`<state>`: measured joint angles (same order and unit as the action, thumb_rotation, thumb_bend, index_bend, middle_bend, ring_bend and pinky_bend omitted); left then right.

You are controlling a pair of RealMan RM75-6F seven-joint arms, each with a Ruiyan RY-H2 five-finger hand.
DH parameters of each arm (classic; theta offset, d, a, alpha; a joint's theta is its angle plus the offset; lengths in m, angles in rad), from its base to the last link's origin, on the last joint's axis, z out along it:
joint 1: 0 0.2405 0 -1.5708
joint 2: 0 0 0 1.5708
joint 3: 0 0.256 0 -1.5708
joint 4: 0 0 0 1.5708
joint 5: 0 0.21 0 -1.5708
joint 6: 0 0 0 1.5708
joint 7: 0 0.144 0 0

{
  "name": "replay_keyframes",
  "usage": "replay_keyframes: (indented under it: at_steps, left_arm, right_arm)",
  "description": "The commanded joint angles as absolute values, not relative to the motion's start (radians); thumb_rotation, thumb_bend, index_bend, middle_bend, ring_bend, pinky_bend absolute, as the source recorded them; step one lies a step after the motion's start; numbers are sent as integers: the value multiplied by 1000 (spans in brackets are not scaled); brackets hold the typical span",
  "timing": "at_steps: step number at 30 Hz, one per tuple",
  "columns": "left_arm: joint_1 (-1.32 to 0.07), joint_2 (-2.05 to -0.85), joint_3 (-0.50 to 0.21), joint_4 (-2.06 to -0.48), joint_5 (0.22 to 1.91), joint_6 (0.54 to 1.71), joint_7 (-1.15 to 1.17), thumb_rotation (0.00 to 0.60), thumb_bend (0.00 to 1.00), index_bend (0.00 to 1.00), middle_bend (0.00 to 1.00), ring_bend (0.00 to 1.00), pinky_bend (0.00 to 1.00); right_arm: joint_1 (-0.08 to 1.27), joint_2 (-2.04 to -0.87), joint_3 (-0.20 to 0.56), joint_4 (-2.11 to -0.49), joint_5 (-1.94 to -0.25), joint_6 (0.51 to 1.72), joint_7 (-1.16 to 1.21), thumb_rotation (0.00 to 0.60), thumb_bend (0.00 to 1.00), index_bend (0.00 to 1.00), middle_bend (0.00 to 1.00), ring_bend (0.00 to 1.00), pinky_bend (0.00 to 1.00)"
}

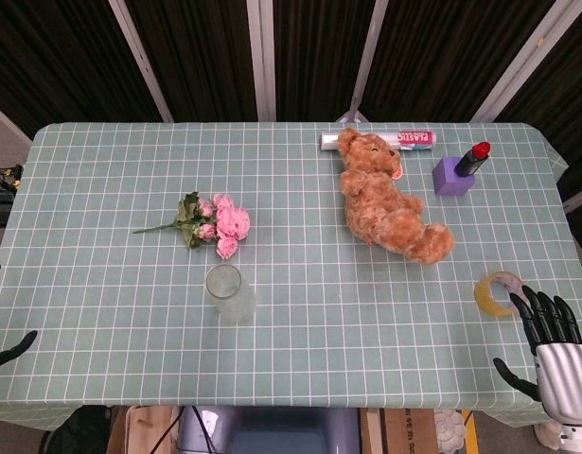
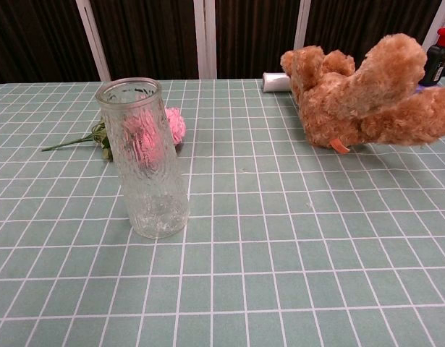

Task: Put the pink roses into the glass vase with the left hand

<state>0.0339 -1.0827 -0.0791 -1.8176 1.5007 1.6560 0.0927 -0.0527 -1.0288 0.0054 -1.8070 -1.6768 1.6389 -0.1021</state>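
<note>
Pink roses [image 1: 220,225] (untouched) well apart from left hand [image 1: 10,350]

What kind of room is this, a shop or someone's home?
Probably a robot test setup, not a home: black curtains behind a checked tablecloth, unrelated props such as a teddy bear and glass vase, and a robot hand.
</note>
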Motion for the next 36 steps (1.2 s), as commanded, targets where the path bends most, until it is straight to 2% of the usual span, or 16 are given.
replay_keyframes:
  at_steps: [1,23,26,29,36]
  left_arm:
    - [36,-1081,-81,-1818,1497,1658,88,600,215,87,37,0,19]
    - [23,-1081,-87,-1805,1489,1638,66,600,215,87,37,0,26]
    - [-1,-1078,-97,-1806,1475,1599,66,600,214,86,36,0,26]
    - [-62,-1065,-139,-1803,1438,1525,90,600,214,82,34,0,26]
    - [-250,-989,-241,-1836,1245,1229,122,600,198,68,30,0,24]
  right_arm:
    - [-53,-1028,7,-1806,-1672,1637,-100,600,221,82,54,0,0]
    - [-45,-1022,1,-1803,-1675,1618,-90,600,221,83,54,0,0]
    - [-47,-1020,3,-1801,-1672,1624,-80,600,221,82,54,0,0]
    - [-46,-1020,5,-1799,-1663,1620,-75,600,221,82,54,0,0]
    - [-41,-1024,8,-1799,-1652,1608,-81,600,221,82,54,0,0]
